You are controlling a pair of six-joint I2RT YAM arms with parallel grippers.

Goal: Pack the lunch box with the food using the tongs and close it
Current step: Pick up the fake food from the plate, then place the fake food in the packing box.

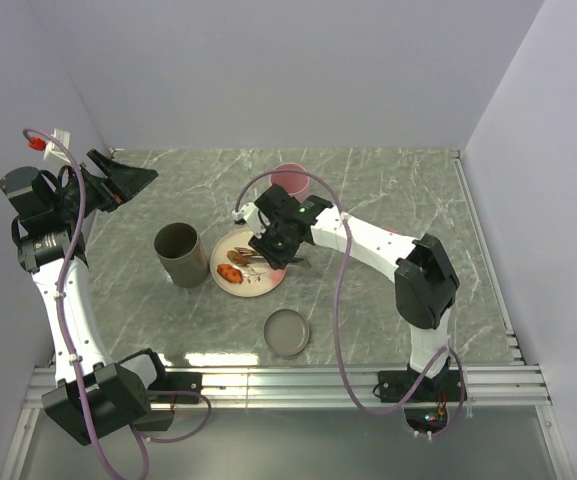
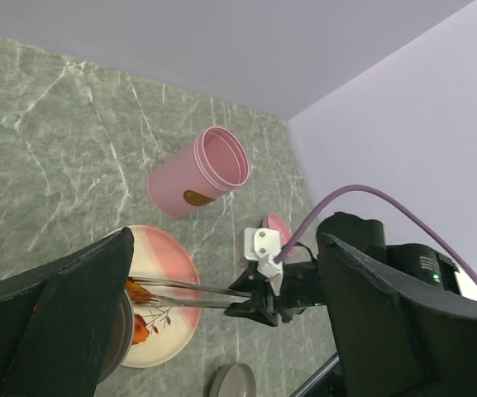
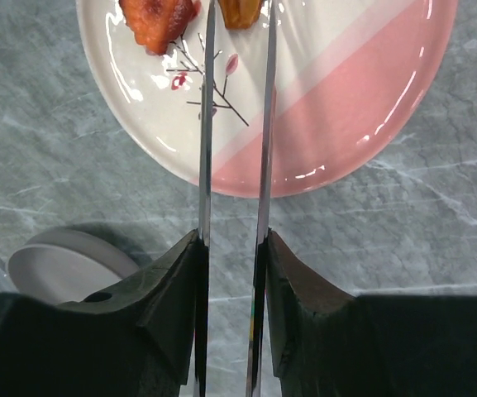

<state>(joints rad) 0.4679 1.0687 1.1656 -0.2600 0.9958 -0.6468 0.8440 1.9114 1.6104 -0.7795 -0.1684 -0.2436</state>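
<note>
My right gripper (image 3: 232, 240) (image 1: 273, 245) is shut on the silver tongs (image 3: 206, 124) (image 1: 253, 257) (image 2: 193, 287), pressing their two arms toward each other. The arms reach over the pink-and-cream plate (image 3: 370, 99) (image 1: 268, 285). An orange-brown chunk of food (image 3: 240, 10) sits between the arms near their tips, and another chunk (image 3: 155, 18) lies just left of them. My left gripper (image 1: 128, 178) (image 2: 226, 240) hangs open and empty, high at the far left. A grey cylinder (image 1: 180, 255) and a pink cylinder (image 1: 290, 180) (image 2: 201, 172) both stand open; I cannot tell which is the lunch box.
A round grey lid (image 1: 287, 331) (image 3: 64, 265) lies on the marble table in front of the plate. A small pink lid (image 2: 277, 229) rests beside the right arm, to the right of the plate. Walls close off the back and both sides.
</note>
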